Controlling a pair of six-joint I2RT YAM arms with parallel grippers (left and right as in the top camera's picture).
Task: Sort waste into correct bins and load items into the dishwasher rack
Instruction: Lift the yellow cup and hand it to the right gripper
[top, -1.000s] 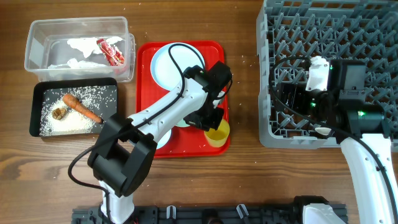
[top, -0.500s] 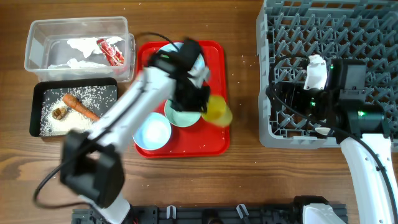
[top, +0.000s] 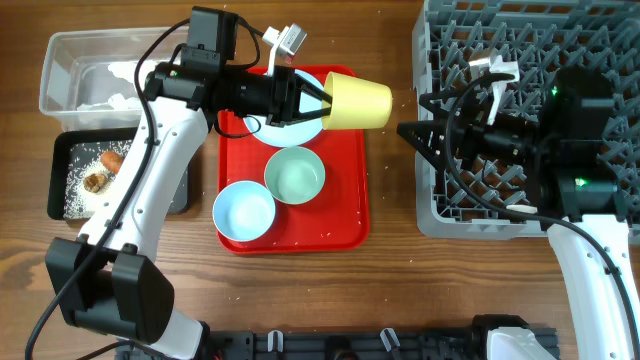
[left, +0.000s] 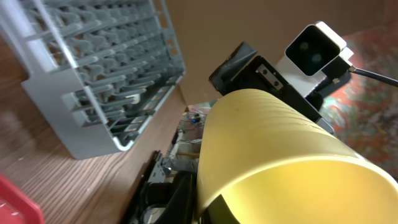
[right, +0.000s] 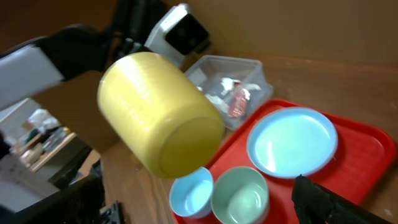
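The yellow cup (top: 357, 101) hangs on its side above the red tray's far right corner, base pointing right, with my left gripper (top: 322, 103) shut on its rim. It fills the lower right of the left wrist view (left: 280, 155). My right gripper (top: 408, 133) reaches left out of the grey dishwasher rack (top: 520, 40), open and empty, a short gap from the cup's base (right: 158, 112). On the tray sit the pale blue plate (top: 290, 128), a mint bowl (top: 295, 175) and a blue bowl (top: 244, 211). The clear tub (top: 65, 70) holds tissue (top: 110, 75) and a red wrapper (right: 236, 99). The black tray (top: 60, 165) holds carrot (top: 110, 158), brown lump (top: 96, 183) and rice (top: 130, 195).
The red tray (top: 345, 200) lies mid-table between the bins and the rack. My left arm crosses over the clear tub's right end. The rack's near-left edge (left: 106, 81) stands close to the cup's right.
My left arm lifted the yellow cup off the tray's near right corner and swung it up and back, tipping it sideways. My right gripper turned left toward it.
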